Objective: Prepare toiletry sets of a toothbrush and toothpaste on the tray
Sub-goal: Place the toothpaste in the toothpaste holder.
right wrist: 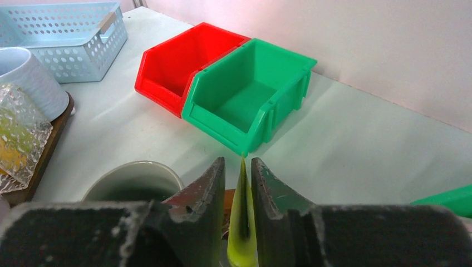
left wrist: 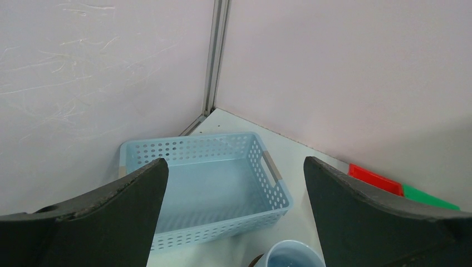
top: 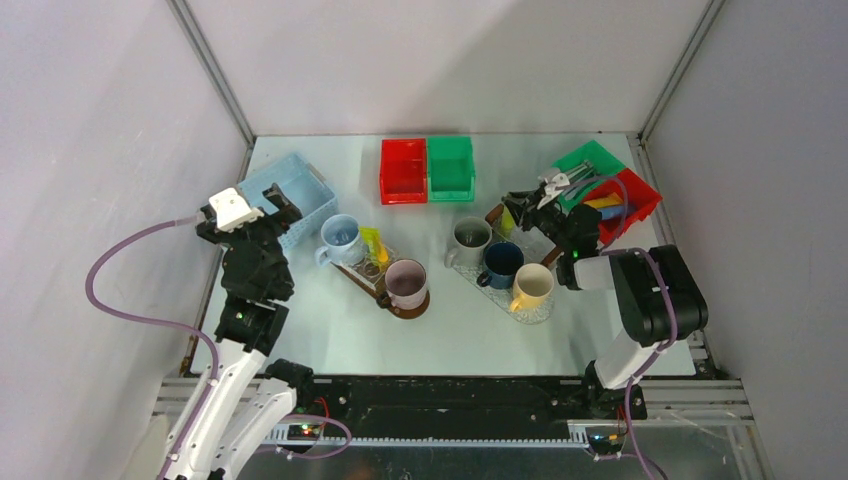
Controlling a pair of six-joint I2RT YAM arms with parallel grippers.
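Lime tube (right wrist: 242, 222) sits between the jaws of the right pincer (right wrist: 238, 164) (pinched or just flanked, I cannot tell) near the grey mug (right wrist: 133, 181), while the left pincer (left wrist: 234, 161) gapes wide by the basket (left wrist: 183, 150).

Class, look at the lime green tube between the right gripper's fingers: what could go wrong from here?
1. The lime green tube stands edge-on between the narrowly parted jaws of the right gripper; it may slip or tip over.
2. The grey mug sits close beside it, so a dropped tube might land inside it.
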